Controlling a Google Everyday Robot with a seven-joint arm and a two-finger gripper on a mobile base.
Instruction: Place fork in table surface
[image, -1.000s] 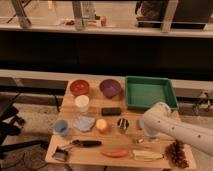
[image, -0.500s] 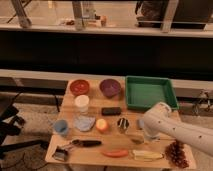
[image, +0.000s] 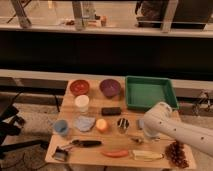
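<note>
The robot's gripper (image: 144, 133) hangs low over the light tan wooden table top (image: 67, 112), right by the thin silver metal fork (image: 135, 140), likely to pick it up, but I cannot tell if it is open or holding it.

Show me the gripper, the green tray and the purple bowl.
gripper (image: 139, 138), camera view, its tip, just right of the metal cup (image: 123, 125)
green tray (image: 148, 94), camera view, bare floor
purple bowl (image: 110, 88), camera view, inner wall
</note>
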